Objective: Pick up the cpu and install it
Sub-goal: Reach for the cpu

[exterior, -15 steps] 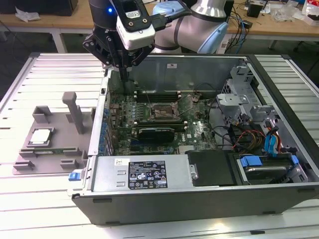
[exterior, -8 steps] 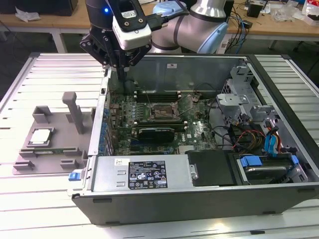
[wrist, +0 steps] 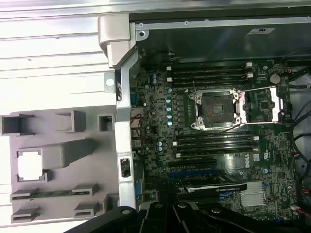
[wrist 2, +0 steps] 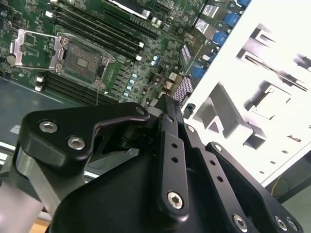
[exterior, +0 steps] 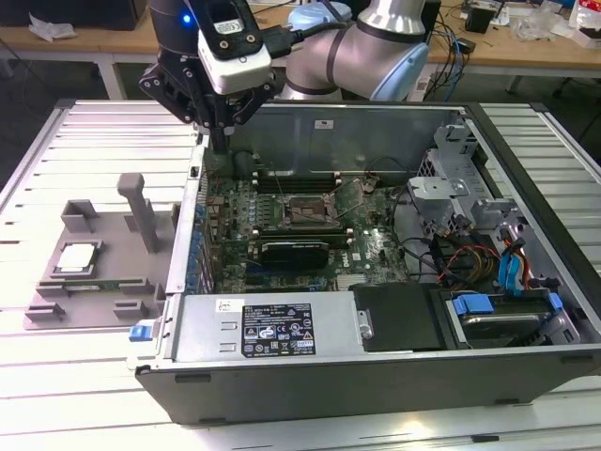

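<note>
Slatted table (exterior: 84,141): cpu (exterior: 77,256) in grey tray (exterior: 113,235), glare-washed in first wrist view; gripper (exterior: 219,143) closed, empty.

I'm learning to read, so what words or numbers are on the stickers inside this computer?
Black label on the power supply: print too small to read.
Small white sticker beside it: too small to read.
Pale sticker on the case wall: blurred, unreadable.
Only "DELL" on the motherboard can be read plainly.

the cpu (exterior: 77,256) lies flat (silver top up) in the grey tray (exterior: 117,246).
</note>
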`<state>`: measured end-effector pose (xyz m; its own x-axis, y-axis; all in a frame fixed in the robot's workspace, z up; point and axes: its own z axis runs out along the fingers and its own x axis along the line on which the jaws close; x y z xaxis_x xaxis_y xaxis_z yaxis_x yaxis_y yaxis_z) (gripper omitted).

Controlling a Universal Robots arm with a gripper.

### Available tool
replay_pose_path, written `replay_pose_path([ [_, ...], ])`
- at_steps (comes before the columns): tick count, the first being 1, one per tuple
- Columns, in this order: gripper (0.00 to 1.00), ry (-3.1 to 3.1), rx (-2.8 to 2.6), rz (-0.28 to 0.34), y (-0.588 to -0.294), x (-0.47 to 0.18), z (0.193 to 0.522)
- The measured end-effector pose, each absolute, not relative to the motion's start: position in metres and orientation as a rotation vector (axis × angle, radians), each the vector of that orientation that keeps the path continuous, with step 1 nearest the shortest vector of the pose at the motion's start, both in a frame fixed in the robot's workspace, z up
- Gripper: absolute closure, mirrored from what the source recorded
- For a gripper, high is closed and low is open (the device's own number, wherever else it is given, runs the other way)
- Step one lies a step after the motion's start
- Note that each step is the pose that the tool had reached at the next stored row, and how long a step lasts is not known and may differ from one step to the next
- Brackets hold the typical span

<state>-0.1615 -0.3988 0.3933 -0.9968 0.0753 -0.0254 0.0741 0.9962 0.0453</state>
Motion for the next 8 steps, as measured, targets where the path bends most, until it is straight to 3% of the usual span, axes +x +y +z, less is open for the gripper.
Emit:
replay_pose_path([
  [8, 0.89, 3.11, 0.116, 0.069, -0.399, -0.173, 0.393],
])
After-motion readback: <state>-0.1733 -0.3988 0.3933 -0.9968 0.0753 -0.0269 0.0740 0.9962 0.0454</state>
